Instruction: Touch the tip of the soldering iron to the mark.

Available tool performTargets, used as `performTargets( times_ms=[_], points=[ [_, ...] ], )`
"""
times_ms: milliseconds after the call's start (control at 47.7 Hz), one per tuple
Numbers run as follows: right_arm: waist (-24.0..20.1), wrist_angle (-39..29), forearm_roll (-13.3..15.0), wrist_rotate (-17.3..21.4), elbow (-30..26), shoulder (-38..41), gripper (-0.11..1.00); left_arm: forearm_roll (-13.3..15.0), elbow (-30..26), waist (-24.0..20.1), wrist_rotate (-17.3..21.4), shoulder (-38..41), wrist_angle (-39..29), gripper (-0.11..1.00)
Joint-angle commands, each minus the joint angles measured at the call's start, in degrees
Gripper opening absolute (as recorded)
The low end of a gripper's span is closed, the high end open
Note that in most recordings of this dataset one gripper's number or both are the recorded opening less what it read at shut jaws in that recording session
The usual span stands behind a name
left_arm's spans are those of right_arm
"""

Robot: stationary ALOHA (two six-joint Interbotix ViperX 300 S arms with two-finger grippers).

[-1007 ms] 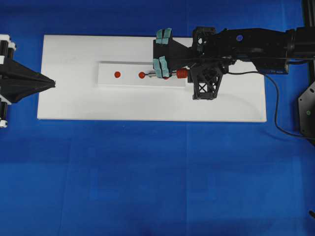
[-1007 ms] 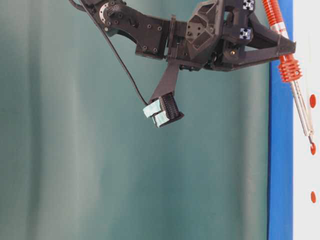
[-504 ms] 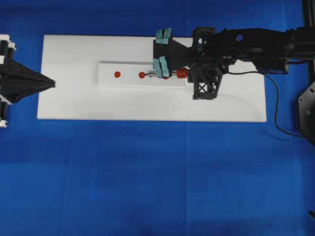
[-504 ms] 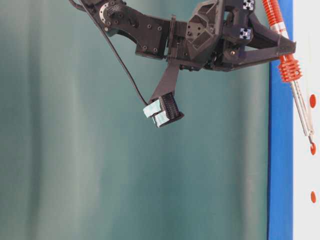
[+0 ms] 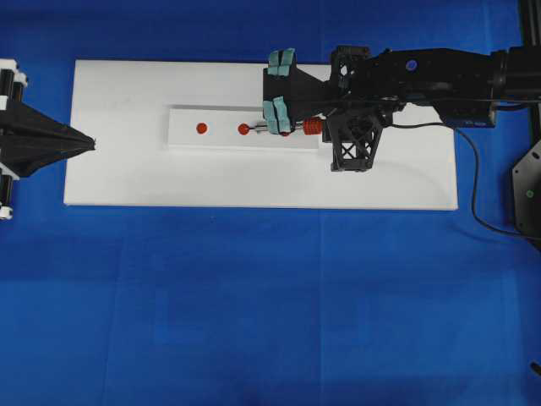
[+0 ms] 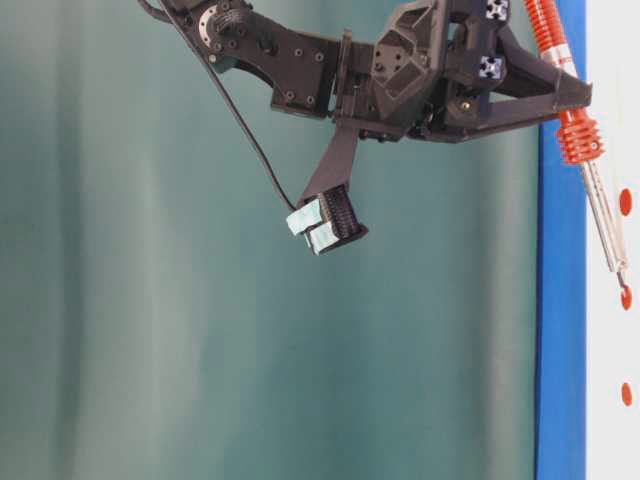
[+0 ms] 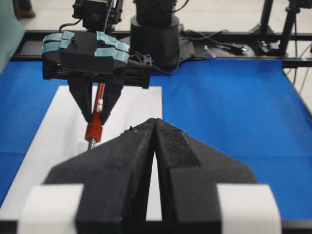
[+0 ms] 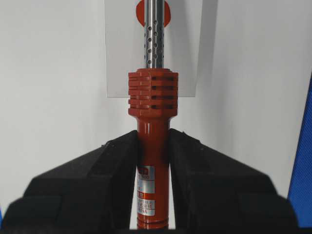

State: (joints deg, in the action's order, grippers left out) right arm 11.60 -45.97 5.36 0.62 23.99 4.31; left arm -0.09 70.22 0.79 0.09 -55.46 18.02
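Nothing has moved since the earlier frames: both arms and the iron sit exactly where they were. You have a blue table (image 5: pixel 254 321) carrying a white board (image 5: pixel 127 169), and on it a raised white strip (image 5: pixel 220 139) with red marks. Your right arm reaches in from the right of the overhead view, its right gripper (image 8: pixel 152 161) pinching the iron (image 8: pixel 152 97) by the orange-red handle just below the ribbed collar, jaws pressed against both sides of it. The shaft slants down over the strip, and from table level the tip (image 6: pixel 620 283) looks to be at or just shy of the middle mark (image 5: pixel 243 129); you cannot tell from these views whether it truly touches. The far mark (image 5: pixel 201 128) lies well clear, and a third is mostly hidden under the shaft. Your left gripper (image 7: pixel 153 161) is parked at the board's left end, jaws pressed together on nothing. My judgement is that the step in hand is the contact itself. What could go wrong: if you push down further, the thin shaft may skid off the mark or the handle may slip or pivot in the jaws, since the grip is a narrow pinch on a round body. The trailing cord could also tug the iron off line if the arm swings
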Motion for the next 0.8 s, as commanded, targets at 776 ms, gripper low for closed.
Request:
performTargets(
  times_ms=[776],
  points=[
    [-0.1, -4.7, 0.7, 0.1, -3.4, -4.4, 0.06, 0.0, -0.8, 0.0, 0.1, 0.2, 0.4, 0.00]
  ],
)
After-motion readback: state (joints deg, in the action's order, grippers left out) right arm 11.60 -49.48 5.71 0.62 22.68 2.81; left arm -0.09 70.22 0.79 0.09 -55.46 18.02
